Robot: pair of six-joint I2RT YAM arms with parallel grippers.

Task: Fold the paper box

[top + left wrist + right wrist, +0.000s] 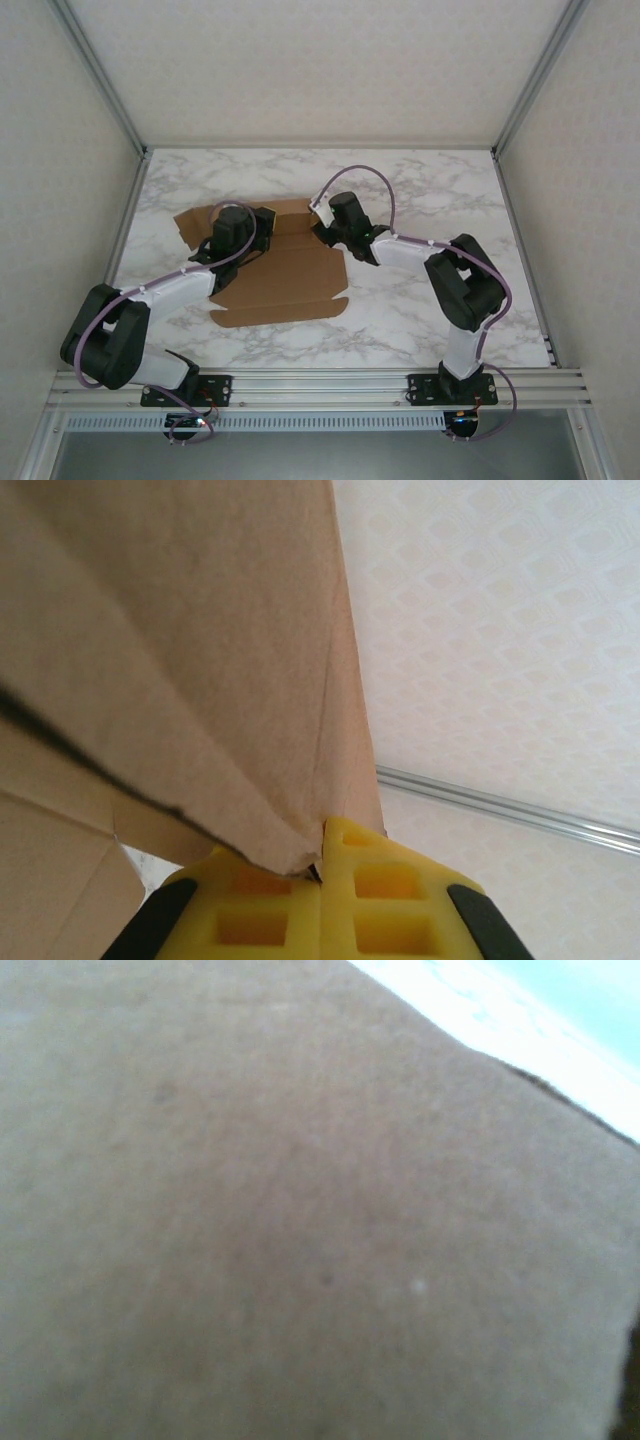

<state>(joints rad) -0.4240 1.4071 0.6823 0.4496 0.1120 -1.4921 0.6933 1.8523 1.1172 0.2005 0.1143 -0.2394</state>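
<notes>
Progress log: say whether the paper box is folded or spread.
Mostly spread: the paper box lies on the table with its back panel raised, one edge pinched by the left fingers.

A white, grey-veined marble-patterned table [420,300] spans the middle of the top view; pale, faintly patterned walls [300,60] close it in at top, left and right; aluminium posts [100,75] slant through the upper corners; a grooved aluminium rail [330,385] crosses the lower frame; in the left wrist view the patterned wall [500,630] takes the right side, a metal strip [500,805] slanting across it.
</notes>
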